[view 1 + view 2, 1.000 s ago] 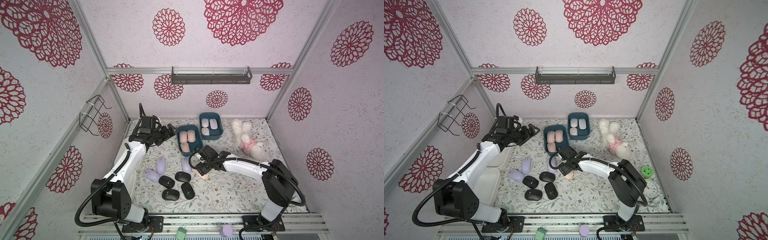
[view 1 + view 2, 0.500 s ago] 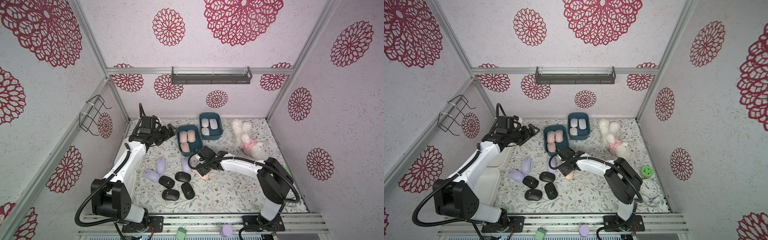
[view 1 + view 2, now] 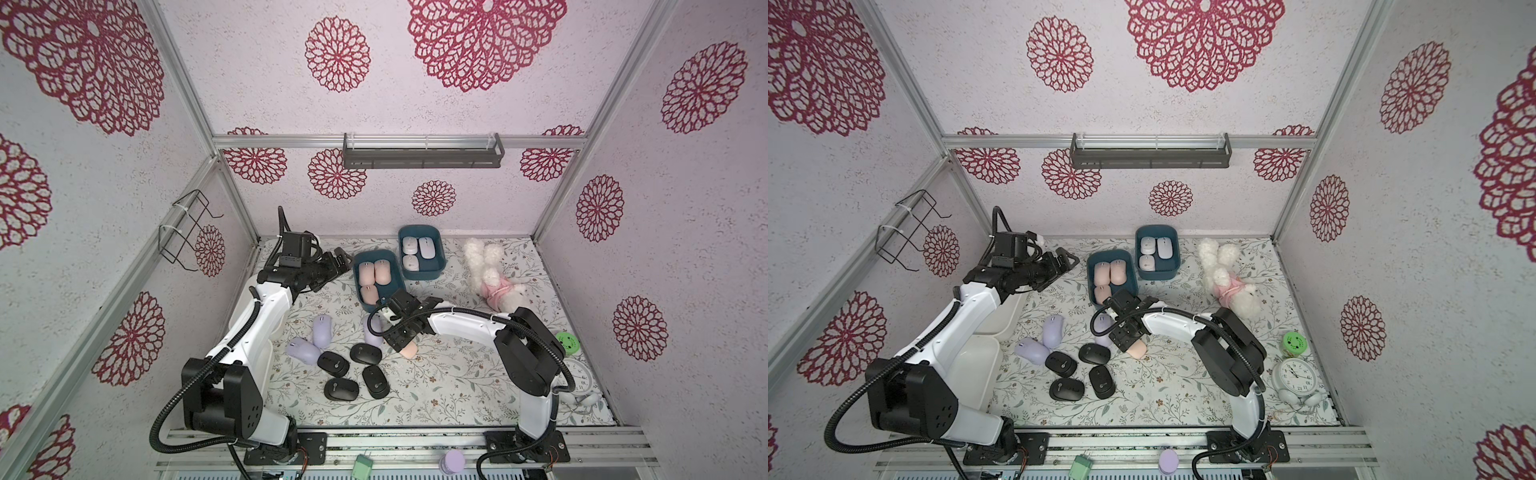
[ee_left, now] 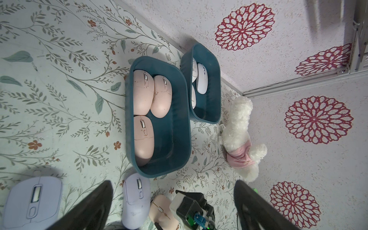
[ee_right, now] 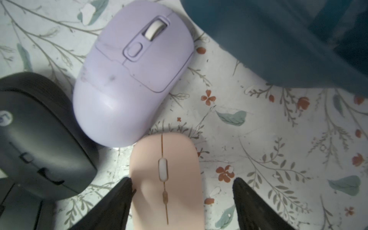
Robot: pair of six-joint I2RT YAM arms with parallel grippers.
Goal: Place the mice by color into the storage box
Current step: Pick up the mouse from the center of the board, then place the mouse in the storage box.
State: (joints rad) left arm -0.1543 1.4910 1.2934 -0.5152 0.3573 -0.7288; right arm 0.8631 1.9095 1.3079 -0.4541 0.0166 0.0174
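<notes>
In a top view the right gripper hangs low over a loose peach-pink oval plastic mouse. The mouse lies on the floral mat at 5 o'clock of the teal plastic box, which holds three peach mice. The left gripper hovers at the box's 10 o'clock.

Left wrist: the black fingers are spread wide with nothing between them.

Right wrist: the jaws are released and straddle the loose mouse. One finger touches its side and the other stands apart. A lilac plastic mouse lies just beside.
</notes>
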